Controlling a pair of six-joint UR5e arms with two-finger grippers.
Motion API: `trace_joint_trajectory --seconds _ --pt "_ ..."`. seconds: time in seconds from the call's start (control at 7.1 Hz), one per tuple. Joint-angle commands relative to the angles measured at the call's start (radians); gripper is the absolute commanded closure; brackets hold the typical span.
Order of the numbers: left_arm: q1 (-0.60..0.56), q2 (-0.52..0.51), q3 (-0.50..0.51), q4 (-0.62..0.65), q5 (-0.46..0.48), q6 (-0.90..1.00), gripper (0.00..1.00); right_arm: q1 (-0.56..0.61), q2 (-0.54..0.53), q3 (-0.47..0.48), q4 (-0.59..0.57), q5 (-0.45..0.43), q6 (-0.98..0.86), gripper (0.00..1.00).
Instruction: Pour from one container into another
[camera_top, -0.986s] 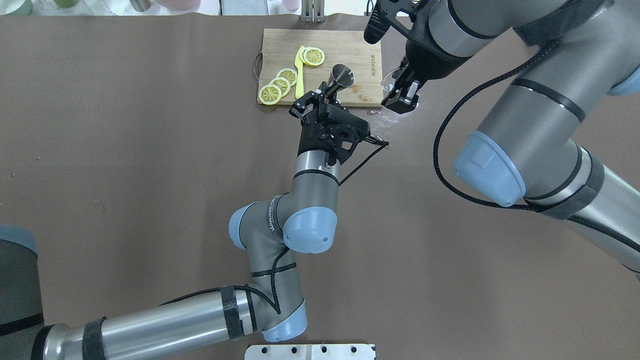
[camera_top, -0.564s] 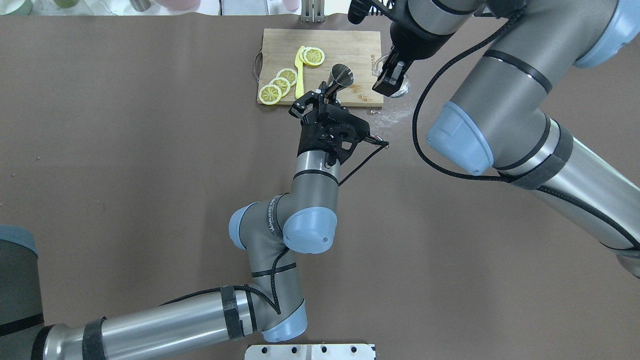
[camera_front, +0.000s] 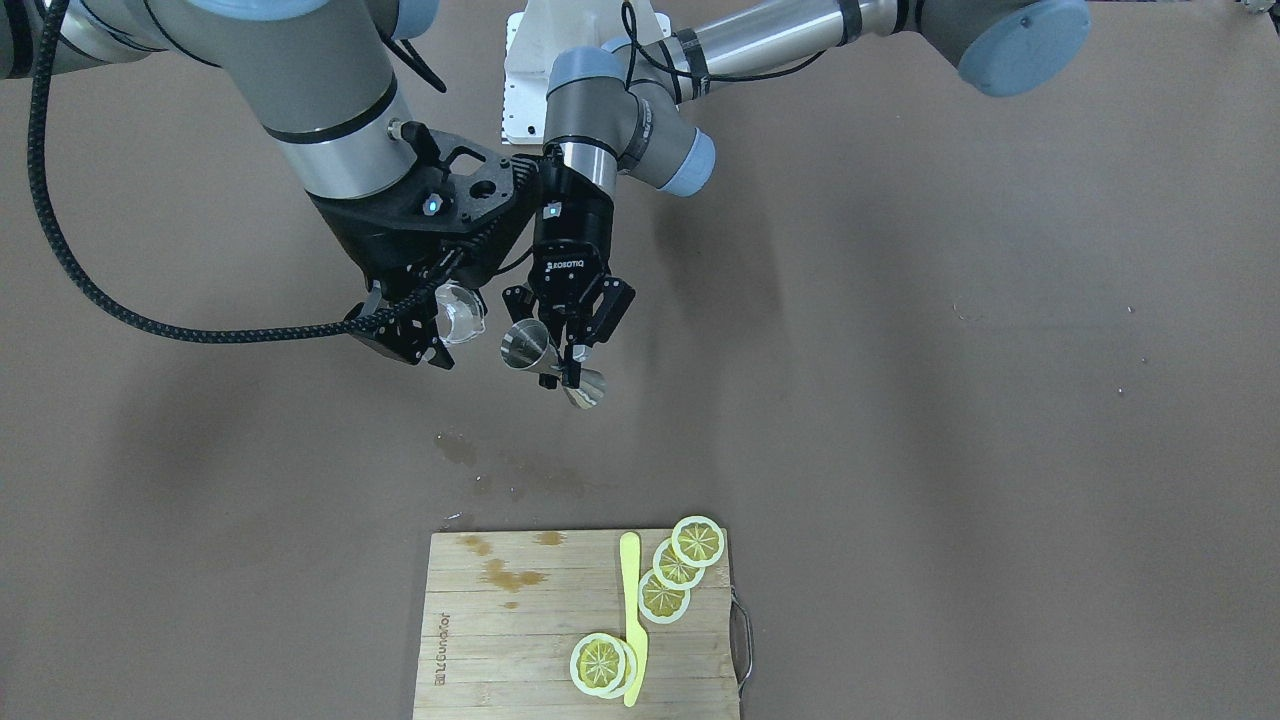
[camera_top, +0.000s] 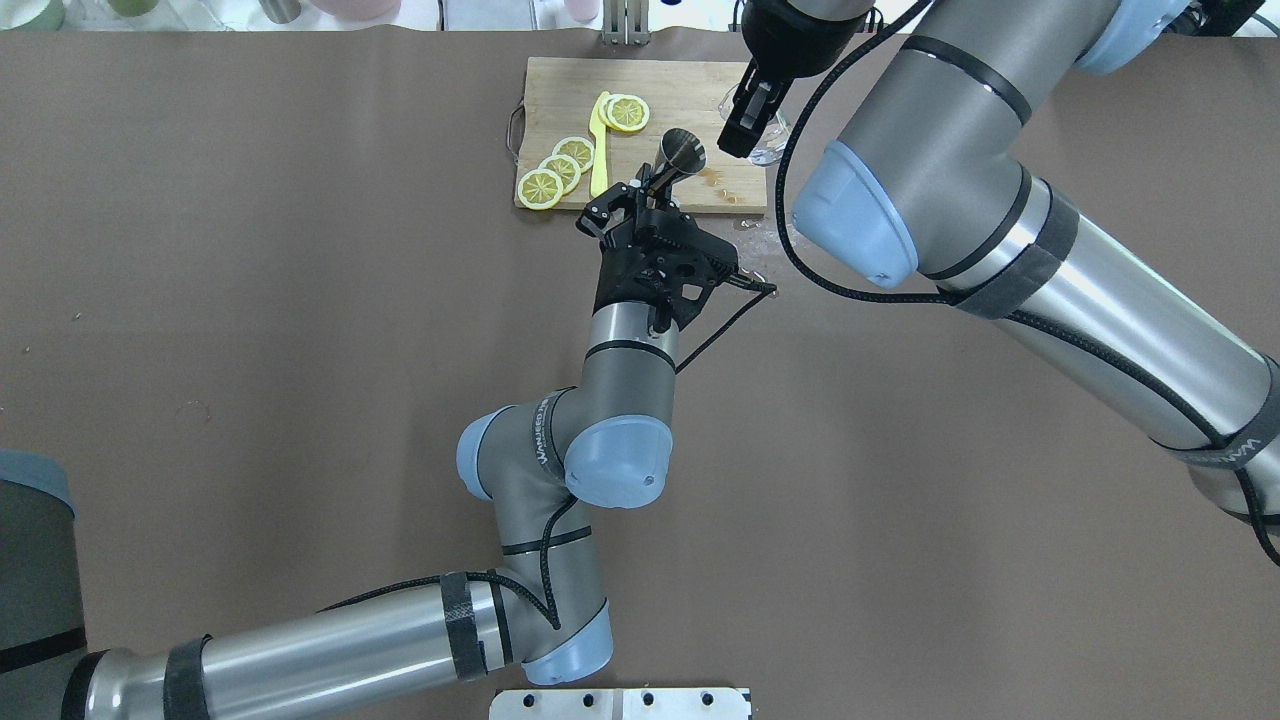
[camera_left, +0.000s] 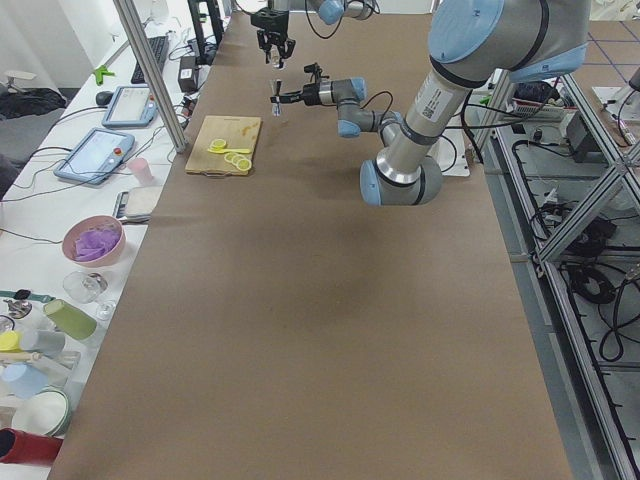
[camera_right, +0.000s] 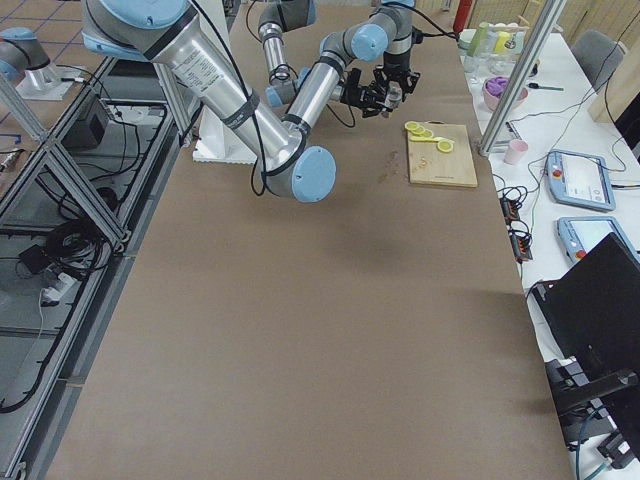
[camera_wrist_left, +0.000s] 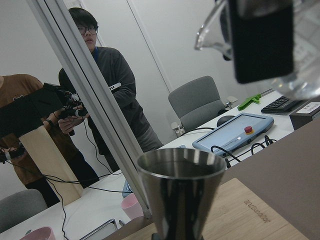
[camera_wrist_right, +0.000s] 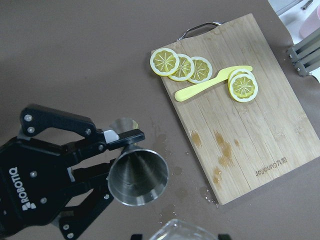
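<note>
Left end effector (camera_front: 565, 362) grips the tilted jigger (camera_front: 528, 350) aloft; right end effector (camera_front: 415, 340) grips a glass (camera_front: 461, 312) beside it.

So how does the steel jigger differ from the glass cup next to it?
The jigger is opaque polished steel, two joined cones; the glass cup is clear, with a pouring lip. The left gripper holds the jigger, the right gripper the glass cup. The glass cup hangs higher than the jigger. Both are off the table.

Brown-covered table (camera_top: 200, 300), white wall (camera_wrist_left: 190, 35), grey office chair (camera_wrist_left: 197, 102), aluminium frame post (camera_wrist_left: 94, 105), tiled floor (camera_right: 50, 10).
</note>
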Motion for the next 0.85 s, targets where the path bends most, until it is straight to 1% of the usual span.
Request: trace_joint_trajectory --seconds 0.0,0.28,0.42,0.7 --pt "-0.002 0.001 0.0 -0.002 0.0 0.0 1.0 -0.002 0.012 0.002 -0.053 -0.009 -0.014 1.0" --pt "0.0 0.001 0.0 -0.002 0.0 0.0 1.0 -0.005 0.026 0.003 -0.072 -0.03 -0.077 1.0" --pt "0.0 0.002 0.0 -0.003 0.0 0.0 1.0 -0.011 0.039 0.002 -0.072 -0.053 -0.149 1.0" --pt "-0.002 0.002 0.0 -0.006 0.002 -0.002 1.0 -0.023 0.041 0.003 -0.066 -0.056 -0.204 1.0"
